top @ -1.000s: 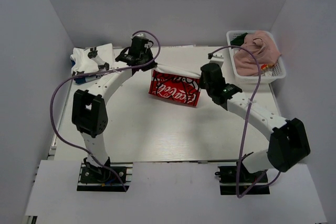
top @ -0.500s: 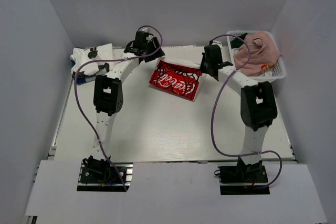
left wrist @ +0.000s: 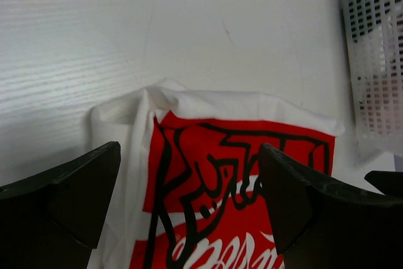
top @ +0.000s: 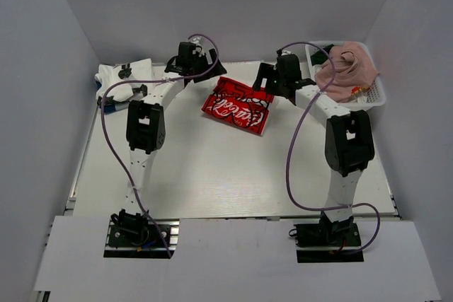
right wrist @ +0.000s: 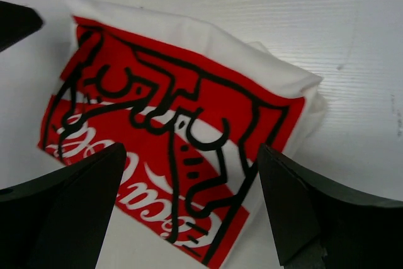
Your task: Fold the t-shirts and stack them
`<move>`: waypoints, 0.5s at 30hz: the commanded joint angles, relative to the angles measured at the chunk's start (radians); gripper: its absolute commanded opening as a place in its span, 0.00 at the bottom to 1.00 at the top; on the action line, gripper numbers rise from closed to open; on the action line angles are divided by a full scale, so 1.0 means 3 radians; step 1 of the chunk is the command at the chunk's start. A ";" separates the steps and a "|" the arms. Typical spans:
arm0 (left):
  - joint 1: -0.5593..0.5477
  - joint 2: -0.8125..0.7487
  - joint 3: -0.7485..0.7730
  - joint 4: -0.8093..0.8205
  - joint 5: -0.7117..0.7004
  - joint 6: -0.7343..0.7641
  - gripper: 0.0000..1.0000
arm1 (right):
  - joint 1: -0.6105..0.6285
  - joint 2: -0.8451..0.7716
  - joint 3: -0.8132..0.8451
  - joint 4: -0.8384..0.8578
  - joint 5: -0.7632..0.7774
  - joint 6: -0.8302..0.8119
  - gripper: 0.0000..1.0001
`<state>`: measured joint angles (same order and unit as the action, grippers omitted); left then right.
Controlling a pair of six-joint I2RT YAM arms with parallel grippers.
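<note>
One white wood-grain table (top: 212,175) carries one white plastic lattice basket (top: 377,97) just right of the right claw (top: 266,80), holding one dusty pink t-shirt (top: 347,72) and one dark green t-shirt (top: 323,52); one folded white t-shirt (top: 122,76) lies well left of the left claw (top: 211,74). One white t-shirt with red Coca-Cola print (top: 237,106) lies folded flat between and beneath both claws. A second ago both claws pinched its far edge and held it up; now both stand wide apart, gripping nothing.
</note>
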<state>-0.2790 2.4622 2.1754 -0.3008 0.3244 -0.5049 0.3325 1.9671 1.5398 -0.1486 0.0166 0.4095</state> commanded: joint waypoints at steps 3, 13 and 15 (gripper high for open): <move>-0.0148 -0.0492 -0.0419 0.0230 0.0160 0.0154 1.00 | 0.0109 -0.0232 -0.0347 0.0567 -0.0571 0.0000 0.90; -0.0256 -0.0710 -0.1681 0.0174 0.0310 0.0052 1.00 | 0.0134 -0.0068 -0.0950 0.0614 -0.0807 0.0251 0.90; -0.0256 -0.1027 -0.2120 0.0256 0.0274 0.0052 1.00 | 0.0175 -0.0088 -0.1087 0.0608 -0.0934 0.0159 0.90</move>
<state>-0.3553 2.2726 1.6943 -0.1600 0.4099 -0.4866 0.3744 1.9476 1.2438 0.0177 -0.1970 0.4717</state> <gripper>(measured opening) 0.994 0.902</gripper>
